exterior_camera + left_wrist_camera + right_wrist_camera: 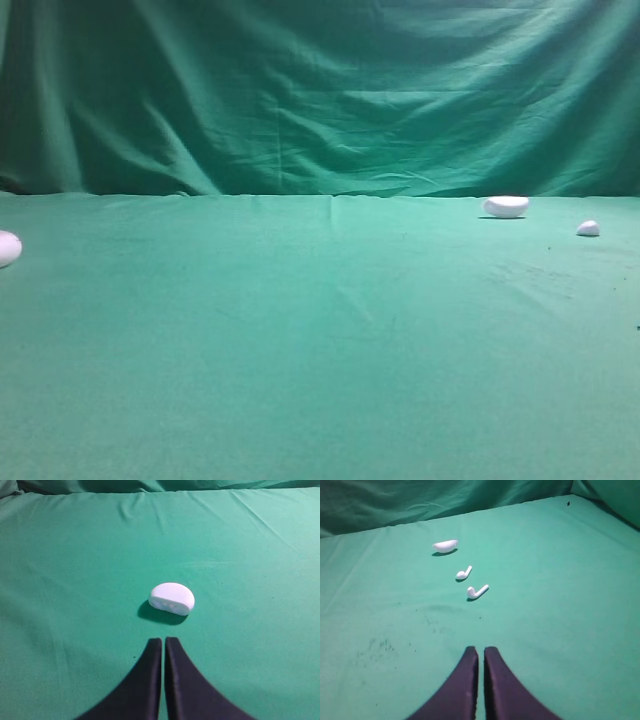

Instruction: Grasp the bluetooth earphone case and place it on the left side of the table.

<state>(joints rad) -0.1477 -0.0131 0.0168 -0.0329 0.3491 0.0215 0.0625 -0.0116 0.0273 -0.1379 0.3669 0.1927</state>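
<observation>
1. The bluetooth earphone case (pixel 5 248) lies at the far left edge of the high view, half cut off by the frame, resting on the table (pixel 320 340). In the left wrist view the same case (pixel 171 599) sits near the middle of the frame, its smooth, plain side turned toward the camera, a shadow beneath it.

2. The left gripper (pixel 163 641) shows at the bottom centre of its own view, fingers pressed together with only a thin slit between them, holding nothing. It sits just below the case and apart from it.

3. The right gripper (pixel 481 650) is likewise closed on nothing, at the bottom centre of its view.

4. Above it, in the upper left part of that frame, lie a white lid-like shell (pixel 445 545) and two loose earbuds (pixel 464 573) (pixel 477 591), well apart from the gripper. In the high view the shell (pixel 505 206) and one small white piece (pixel 588 228) sit at the right, near the backdrop (pixel 320 90).

5. Judging by position, the case already rests on the table's left side with no gripper on it, so the placing looks done. As far as I can tell, little is left beyond pulling the arms away.
</observation>
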